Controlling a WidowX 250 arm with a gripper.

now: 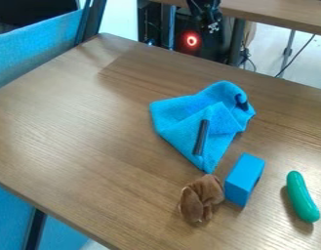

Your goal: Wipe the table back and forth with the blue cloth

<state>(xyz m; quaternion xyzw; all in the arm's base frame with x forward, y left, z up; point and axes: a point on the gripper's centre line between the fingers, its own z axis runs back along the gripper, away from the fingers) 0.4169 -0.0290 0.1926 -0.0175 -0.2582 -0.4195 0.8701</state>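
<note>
Cam view: I'm seeing the black hand [211,20] hanging at top, right of ctr, past the far edge of the wood-grain counter [78,127]. Can't tell if it's standing wide or narrow. It's touching nothing on the counter; nearest item is the cloth [182,114], bright blue, fuzzy-textured, lying rumpled approx. mid-counter, folds bunching at upper R and a pt. aiming at the near side. A dark, slim, straight bar [201,137] is resting on it.

Just below the cloth's pt., a brown, soft-looking, lumpy plush item [203,194] is sitting right beside a blue block [243,178], flat-faced w/ crisp edges. Further R, a smooth, glossy green cucumber-shaped item [301,196] is lying lengthwise, slightly curved, rounded ends, apart from the rest.

Bkgd: a red ring light [192,40] is glowing on dark equip., a 2nd tabletop [280,12] is crossing top R, and a blue fabric-like partition [35,46] is standing at L.
</note>
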